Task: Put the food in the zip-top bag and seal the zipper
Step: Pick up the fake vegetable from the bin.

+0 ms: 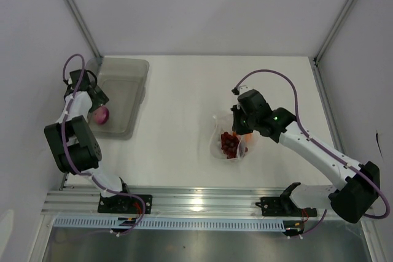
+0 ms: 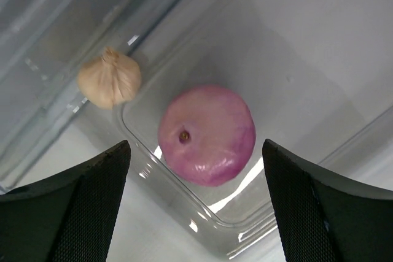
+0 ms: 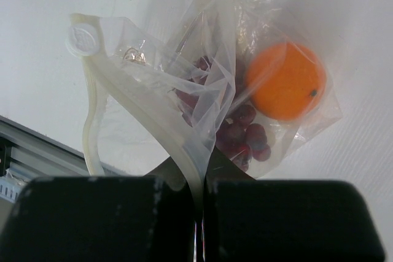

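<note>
The zip-top bag (image 1: 227, 142) lies mid-table with the dark red berries (image 1: 229, 143) and the orange (image 1: 247, 133) inside. In the right wrist view the orange (image 3: 285, 81) and berries (image 3: 242, 132) show through the bag (image 3: 184, 96). My right gripper (image 3: 202, 173) is shut on the bag's mouth edge, with the zipper strip (image 3: 92, 127) curving off to the left. The purple-red onion (image 2: 206, 134) lies in the grey tub (image 2: 202, 213). The garlic bulb (image 2: 110, 79) sits in the tub's corner. My left gripper (image 2: 196, 213) is open above the onion.
The grey translucent tub (image 1: 123, 93) stands at the far left, by the enclosure wall. A metal rail (image 1: 202, 204) runs along the near table edge. White walls with corner posts close in the back and sides.
</note>
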Tool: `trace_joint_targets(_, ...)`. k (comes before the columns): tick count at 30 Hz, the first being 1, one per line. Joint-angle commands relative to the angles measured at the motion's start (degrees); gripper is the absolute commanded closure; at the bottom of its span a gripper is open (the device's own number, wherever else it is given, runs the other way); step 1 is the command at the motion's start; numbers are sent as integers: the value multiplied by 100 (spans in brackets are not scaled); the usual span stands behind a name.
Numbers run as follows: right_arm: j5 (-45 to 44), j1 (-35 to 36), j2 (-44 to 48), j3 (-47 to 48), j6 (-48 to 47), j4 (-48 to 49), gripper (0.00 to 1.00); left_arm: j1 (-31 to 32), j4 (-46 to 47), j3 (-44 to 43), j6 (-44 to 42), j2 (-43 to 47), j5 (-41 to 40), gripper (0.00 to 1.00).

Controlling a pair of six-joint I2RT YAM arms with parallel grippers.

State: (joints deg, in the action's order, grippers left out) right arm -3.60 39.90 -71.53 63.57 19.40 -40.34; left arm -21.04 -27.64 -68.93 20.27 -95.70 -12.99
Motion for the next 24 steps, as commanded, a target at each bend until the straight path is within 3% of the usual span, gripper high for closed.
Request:
trace_joint_targets(1,34,-26,174,-47,-15,175,100,-50,-136,-454,-410,-150,-362,11)
trace_joint_targets(18,78,-26,157,-90,29,202,100,266,21,-33,-489,-212,-212,12)
trace_joint_targets(24,35,-26,236,-152,55,193,100,451,-154,-130,-551,-493,-695,12)
